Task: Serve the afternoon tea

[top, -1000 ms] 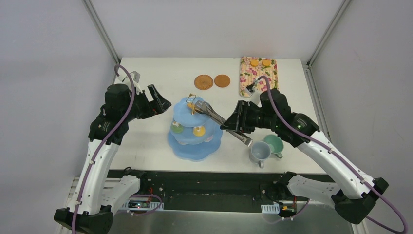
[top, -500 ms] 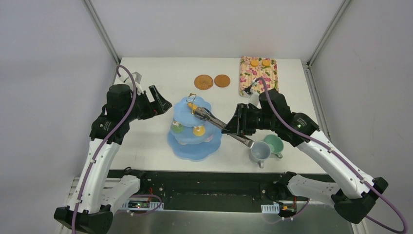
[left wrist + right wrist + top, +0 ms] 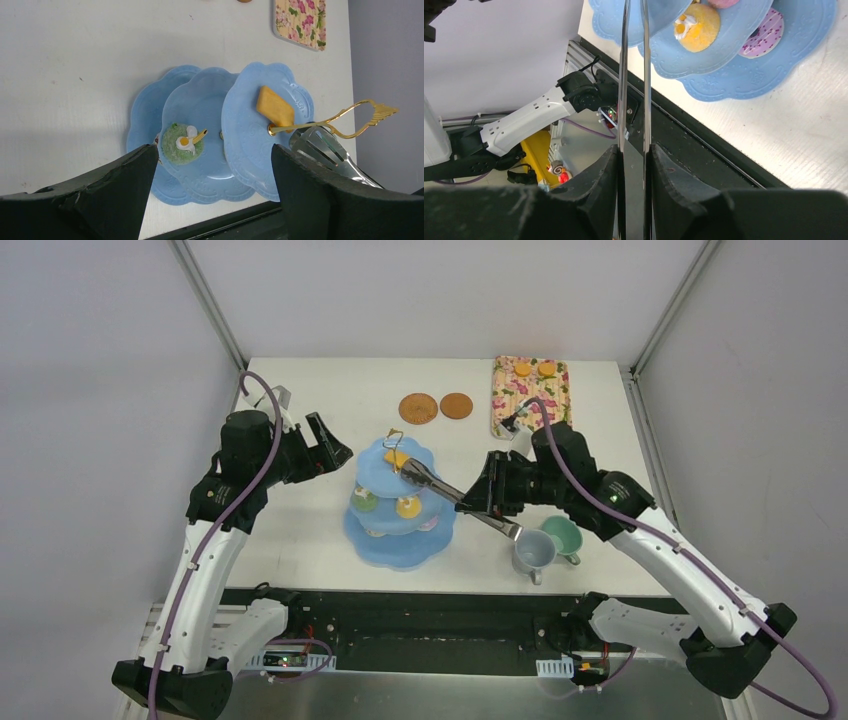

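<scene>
The light-blue three-tier stand [image 3: 380, 542] sits near the table's front. An orange biscuit [image 3: 397, 459] lies on its top tier, also in the left wrist view [image 3: 274, 106]. A green donut [image 3: 182, 144] and a yellow donut [image 3: 696, 25] sit on the middle tier, a purple donut [image 3: 769, 27] on the bottom. My right gripper [image 3: 480, 498] is shut on the metal tongs [image 3: 432, 481], whose tips sit over the top tier beside the biscuit. My left gripper [image 3: 328, 448] is open and empty, left of the stand. The grey-blue cup [image 3: 533, 551] and green cup [image 3: 562, 535] stand right of the stand. Two brown coasters [image 3: 418, 408] lie at the back.
The floral tray [image 3: 530, 398] at the back right holds two orange biscuits [image 3: 522, 368]. The stand has a gold loop handle [image 3: 372, 113] on top. The table's front edge and a black rail run just before the stand.
The tongs have closed further beside the orange biscuit on the top tier. The left arm has barely moved.
</scene>
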Action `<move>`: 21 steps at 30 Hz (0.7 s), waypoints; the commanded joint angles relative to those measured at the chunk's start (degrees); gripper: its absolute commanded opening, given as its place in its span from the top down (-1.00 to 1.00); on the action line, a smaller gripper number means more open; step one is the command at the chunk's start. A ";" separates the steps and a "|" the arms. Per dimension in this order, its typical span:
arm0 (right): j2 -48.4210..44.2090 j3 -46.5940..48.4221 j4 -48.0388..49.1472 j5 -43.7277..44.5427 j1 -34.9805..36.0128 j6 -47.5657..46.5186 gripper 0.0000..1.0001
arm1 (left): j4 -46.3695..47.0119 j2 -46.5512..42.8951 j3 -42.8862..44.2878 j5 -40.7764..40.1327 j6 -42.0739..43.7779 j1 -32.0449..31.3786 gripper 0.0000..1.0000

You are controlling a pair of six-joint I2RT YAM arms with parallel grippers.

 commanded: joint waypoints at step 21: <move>-2.78 8.18 -5.72 42.85 -3.43 -13.41 0.28 | 1.83 0.01 -0.19 -0.87 1.48 -0.35 -0.75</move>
